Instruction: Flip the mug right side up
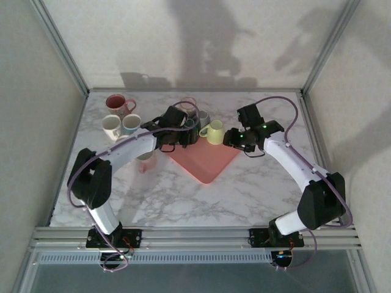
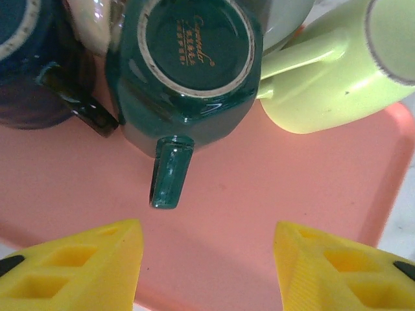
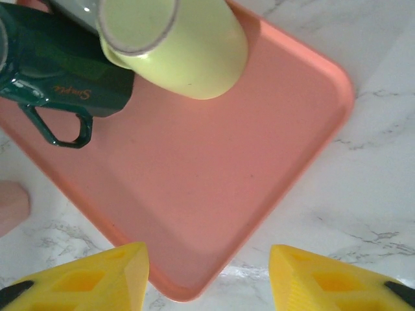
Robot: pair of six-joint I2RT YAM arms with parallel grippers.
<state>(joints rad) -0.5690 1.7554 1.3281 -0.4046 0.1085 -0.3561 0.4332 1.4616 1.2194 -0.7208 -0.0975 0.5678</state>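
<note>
On the pink tray (image 2: 272, 214) the dark green mug (image 2: 194, 71) sits bottom up, so the turning is not done, and the left claw (image 2: 207, 227) and right claw (image 3: 207, 249) are both wide and hold nothing.

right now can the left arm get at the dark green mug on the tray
Probably yes: the left gripper sits open facing the dark green mug, handle toward it, only bare tray between.
</note>
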